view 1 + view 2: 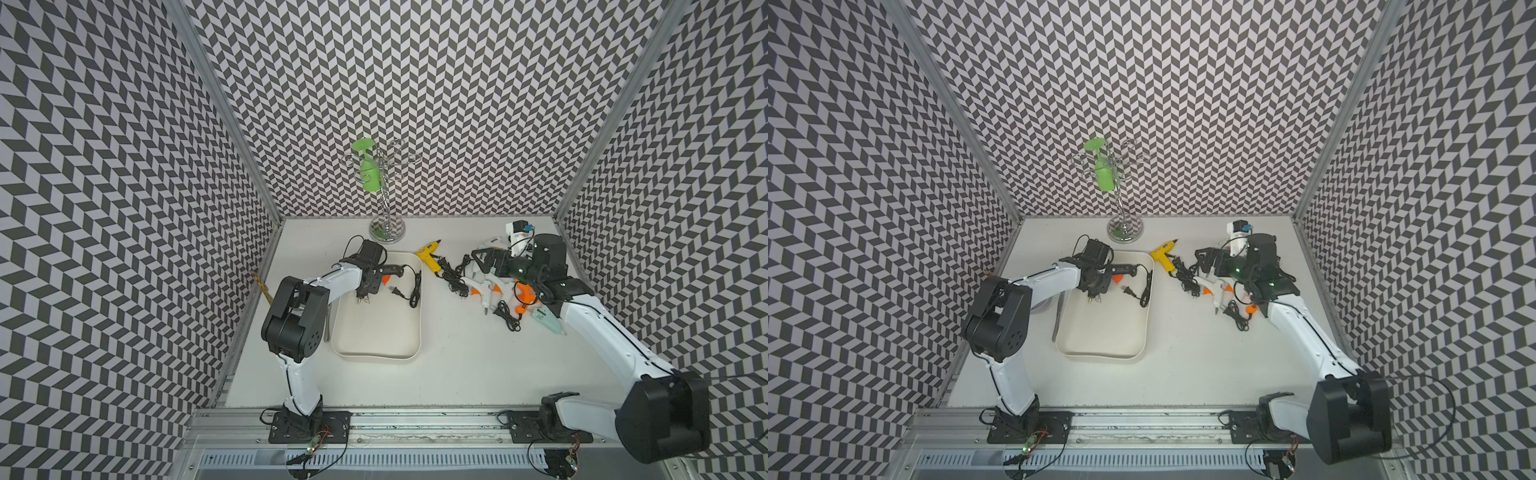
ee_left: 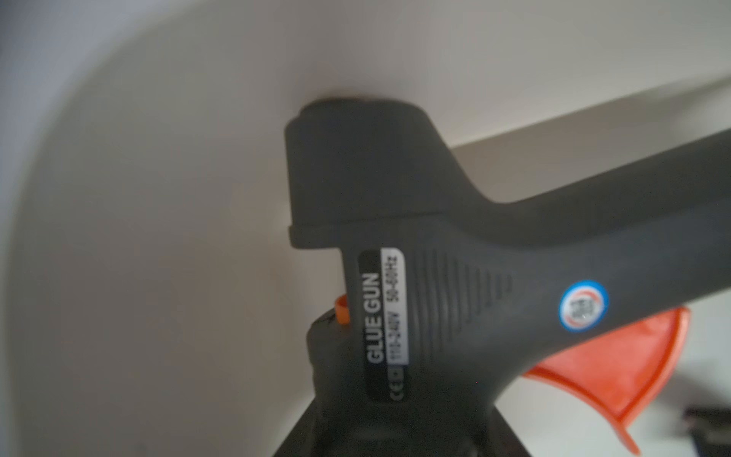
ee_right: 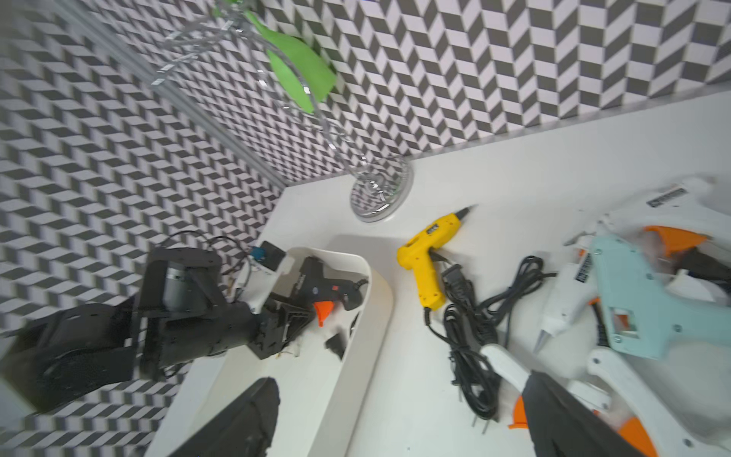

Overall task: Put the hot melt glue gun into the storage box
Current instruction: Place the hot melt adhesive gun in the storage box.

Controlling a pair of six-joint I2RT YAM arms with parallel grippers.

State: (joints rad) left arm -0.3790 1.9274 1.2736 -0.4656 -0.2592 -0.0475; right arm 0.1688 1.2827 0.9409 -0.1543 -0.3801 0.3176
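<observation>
A black hot melt glue gun with an orange trigger is inside the far end of the cream-white storage box. My left gripper is shut on its body. Its nozzle points toward the front, and its black cord lies on the box floor. My right gripper hangs open and holds nothing, over the pile of glue guns on the right. Whether the black gun rests on the box floor, I cannot tell.
A yellow glue gun lies just right of the box. White, orange and light-blue glue guns with tangled cords lie beyond it. A chrome rack carrying a green glass stands at the back.
</observation>
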